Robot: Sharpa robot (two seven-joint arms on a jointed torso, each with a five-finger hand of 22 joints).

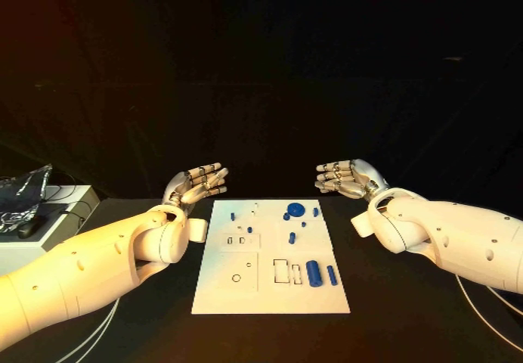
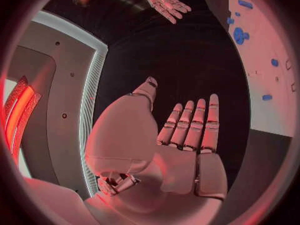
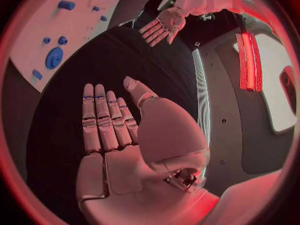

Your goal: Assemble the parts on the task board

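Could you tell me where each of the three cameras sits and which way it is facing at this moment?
Head view: on the robot's head, looking down at the task board; both arms, left hand and right hand show.
Left wrist view: behind the left hand, facing across the black table; its open palm shows.
Right wrist view: behind the right hand, likewise.
Shared: both wrist views catch the board, its big blue disc, and the opposite hand.

The task board point(image 1: 273, 295) is white on the black table point(image 1: 414, 325). The parts point(image 1: 314, 273) on it are blue. Both arms are white, their hands silver.
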